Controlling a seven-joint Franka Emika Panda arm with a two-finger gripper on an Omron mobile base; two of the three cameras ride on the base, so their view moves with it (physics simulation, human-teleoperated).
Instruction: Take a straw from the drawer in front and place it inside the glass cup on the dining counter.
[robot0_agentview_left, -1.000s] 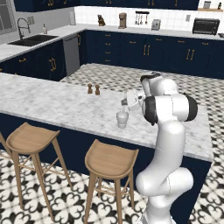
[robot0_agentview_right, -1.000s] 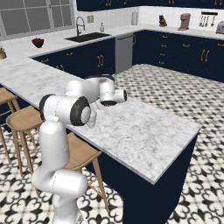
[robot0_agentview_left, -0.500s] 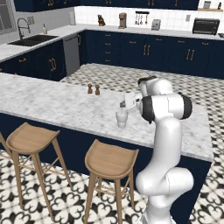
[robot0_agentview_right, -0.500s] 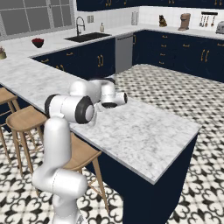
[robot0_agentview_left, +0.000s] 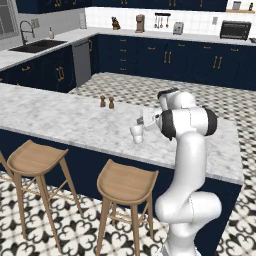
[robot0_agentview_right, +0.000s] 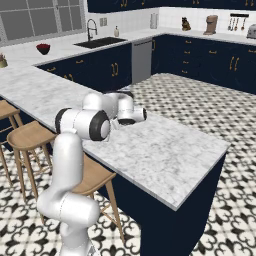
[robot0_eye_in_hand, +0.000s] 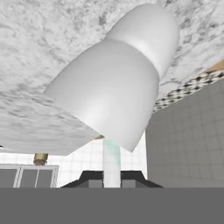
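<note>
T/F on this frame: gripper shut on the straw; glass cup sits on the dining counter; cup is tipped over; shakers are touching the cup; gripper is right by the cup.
1. The gripper is shut on the straw. True.
2. The glass cup stands on the dining counter. True.
3. The cup is tipped over. False: it only leans to one side.
4. The two brown shakers touch the cup. False: they stand apart from it.
5. The gripper is right by the cup. True.

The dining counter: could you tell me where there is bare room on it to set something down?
The dining counter is bare along its left stretch, from the two brown shakers leftward. In the right base view the marble beyond the arm toward the far corner is bare too. It is crowded around the glass cup, where the gripper holds the straw.
</note>
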